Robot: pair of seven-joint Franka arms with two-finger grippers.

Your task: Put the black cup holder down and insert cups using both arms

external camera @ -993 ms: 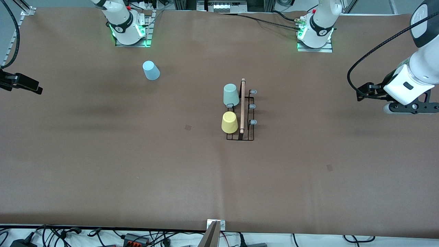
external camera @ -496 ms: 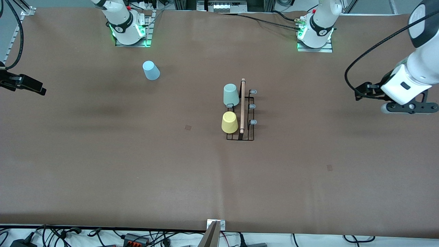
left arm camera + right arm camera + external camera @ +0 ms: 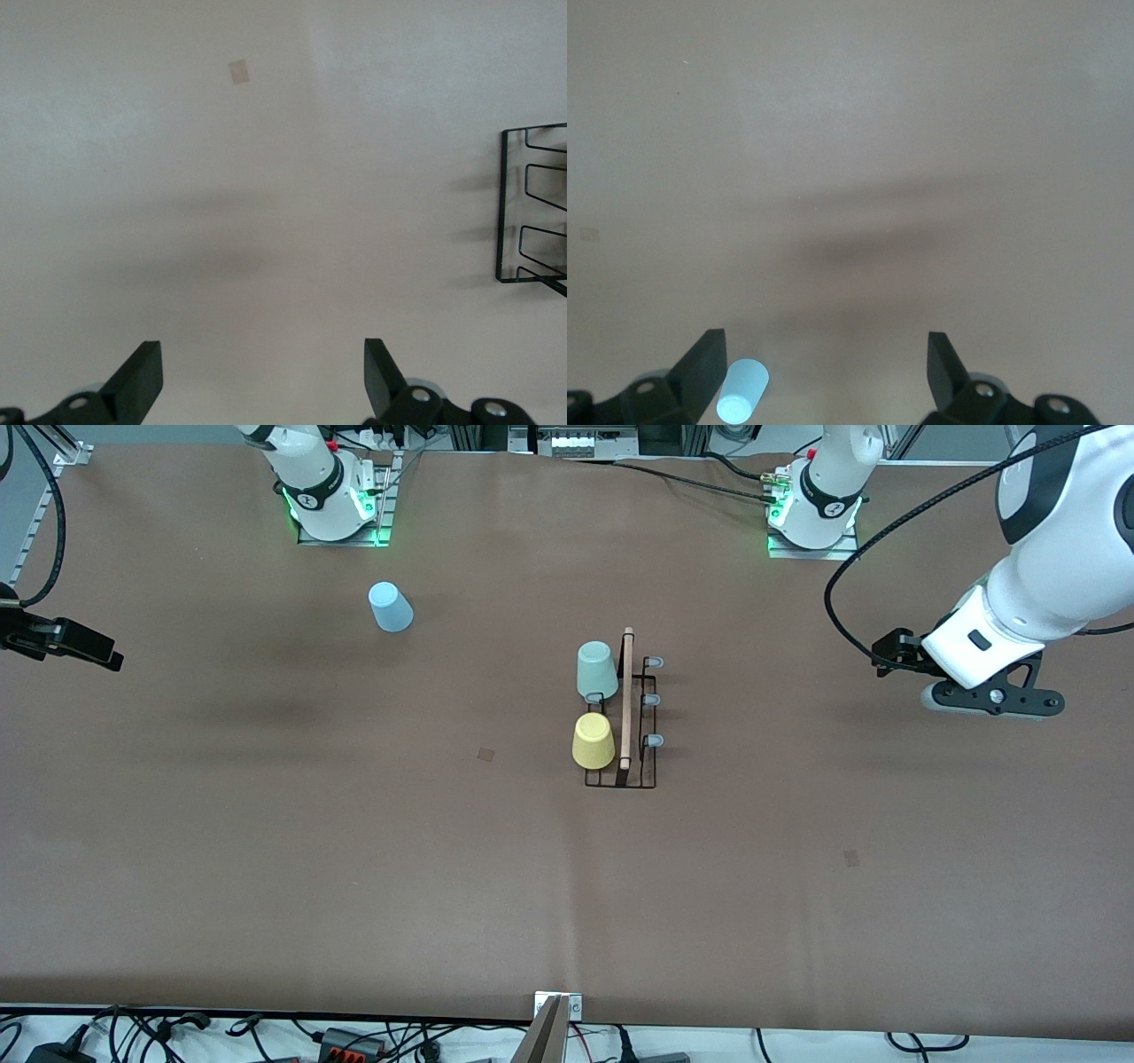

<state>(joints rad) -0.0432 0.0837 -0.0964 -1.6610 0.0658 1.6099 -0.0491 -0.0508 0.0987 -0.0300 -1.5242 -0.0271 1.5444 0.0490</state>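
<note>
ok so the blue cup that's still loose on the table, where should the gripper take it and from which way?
The blue cup stands upside down, closed base up, alone near the right arm's base. Probably best to come straight down and close across its narrower upper wall: the taper leaves room for the fingers, and nothing crowds it. The right gripper is open and closer than the left gripper, which is also open.

text: none legible | labels/brands/numbers: none legible | signs: none | small round marks on both arm bases (image 3: 308,501) too small to read
</note>
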